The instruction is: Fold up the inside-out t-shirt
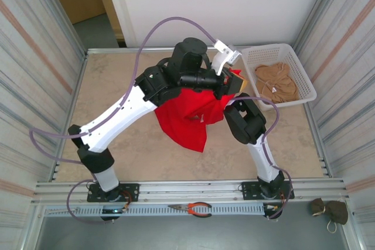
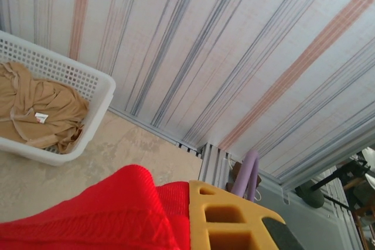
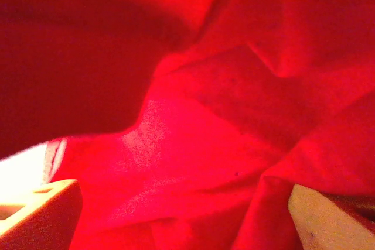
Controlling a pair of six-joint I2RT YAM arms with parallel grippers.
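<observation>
The table (image 1: 111, 80) has a pale beige top that looks like stone. Striped grey panels (image 1: 35, 62) close it in on both sides and a white wall stands at the back. In the far right corner is a white basket (image 1: 309, 93) with a tan garment (image 1: 278, 83) inside, and pliers (image 1: 196, 208) with orange handles lie on the near rail. The left arm stretches from its base diagonally toward the far right, its wrist high over the table. The left gripper (image 1: 233, 81) is closed on the red t-shirt (image 1: 187, 118), which hangs from it above the middle of the table — whether the lowest corner touches the top, I cannot tell. The right arm bends upward just beside the cloth, and the right gripper (image 3: 181, 226) has its fingers wide apart, with red fabric close in front of them.
</observation>
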